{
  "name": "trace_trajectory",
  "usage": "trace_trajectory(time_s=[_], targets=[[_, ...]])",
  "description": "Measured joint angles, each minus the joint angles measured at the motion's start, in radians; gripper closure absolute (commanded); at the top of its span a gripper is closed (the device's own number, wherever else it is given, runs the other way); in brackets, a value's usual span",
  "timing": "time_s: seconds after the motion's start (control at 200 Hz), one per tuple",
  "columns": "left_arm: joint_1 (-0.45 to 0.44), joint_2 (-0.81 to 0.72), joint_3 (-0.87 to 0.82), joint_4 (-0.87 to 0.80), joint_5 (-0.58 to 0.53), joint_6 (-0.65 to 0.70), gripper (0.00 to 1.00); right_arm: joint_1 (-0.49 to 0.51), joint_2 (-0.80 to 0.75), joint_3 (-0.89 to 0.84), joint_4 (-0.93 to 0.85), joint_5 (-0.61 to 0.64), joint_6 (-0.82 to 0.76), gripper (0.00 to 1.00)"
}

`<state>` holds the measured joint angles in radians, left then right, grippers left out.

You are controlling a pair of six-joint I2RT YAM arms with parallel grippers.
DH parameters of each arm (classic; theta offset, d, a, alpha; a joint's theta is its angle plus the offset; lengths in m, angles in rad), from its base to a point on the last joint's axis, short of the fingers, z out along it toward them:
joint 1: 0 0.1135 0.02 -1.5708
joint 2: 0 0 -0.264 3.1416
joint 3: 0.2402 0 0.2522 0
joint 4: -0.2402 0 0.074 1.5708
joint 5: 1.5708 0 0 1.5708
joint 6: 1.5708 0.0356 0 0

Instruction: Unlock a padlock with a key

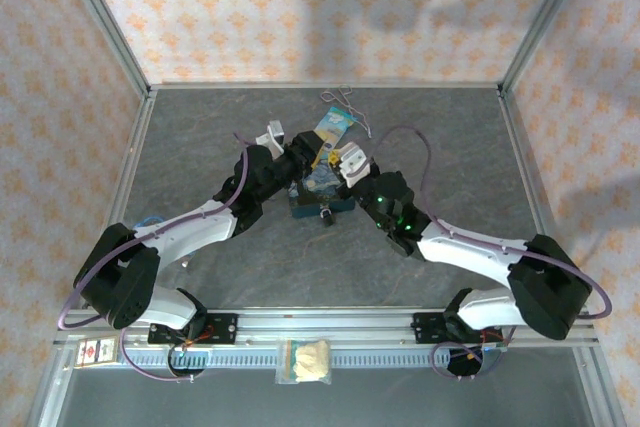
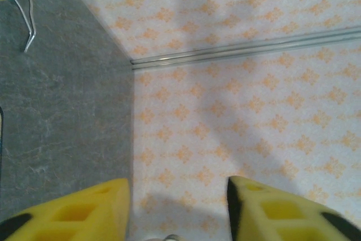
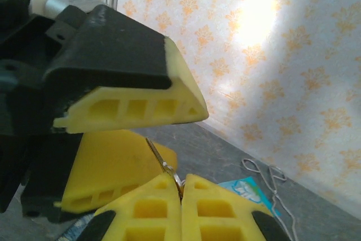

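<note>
Right pincer (image 3: pixel 180 210) is clamped shut on the key (image 3: pixel 155 152), whose blade pokes up between the half-spread fingers of the left pincer (image 2: pixel 177 193), so I'd close those gently and squarely on the blade before the right lets go.

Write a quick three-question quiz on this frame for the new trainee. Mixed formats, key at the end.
1. True or false: the right gripper stands wide open.
2. In the right wrist view, what lies on the table beyond that gripper? A) a light-blue card tag B) a red cup C) a screwdriver
3. Fill in: in the left wrist view, the left gripper has its fingers ____, with wall showing between them.

Key
1. False. It is shut, with the thin key poking out of the seam.
2. A
3. apart
</note>
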<state>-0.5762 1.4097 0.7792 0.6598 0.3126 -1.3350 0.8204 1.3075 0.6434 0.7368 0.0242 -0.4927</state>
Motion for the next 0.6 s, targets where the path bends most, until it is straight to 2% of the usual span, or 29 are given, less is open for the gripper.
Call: trace_trajectory(time_s=[0.39,0.601], targets=[[0.0,0.004,0.0,0.003,0.005,-0.008,0.67,0.026,0.051,-0.007,0.07,0.076,-0.137,1.0],[0.0,0.012,0.0,0.0,0.004,-0.015,0.9,0.041,0.063,-0.012,0.109,0.108,-0.196,1.0]])
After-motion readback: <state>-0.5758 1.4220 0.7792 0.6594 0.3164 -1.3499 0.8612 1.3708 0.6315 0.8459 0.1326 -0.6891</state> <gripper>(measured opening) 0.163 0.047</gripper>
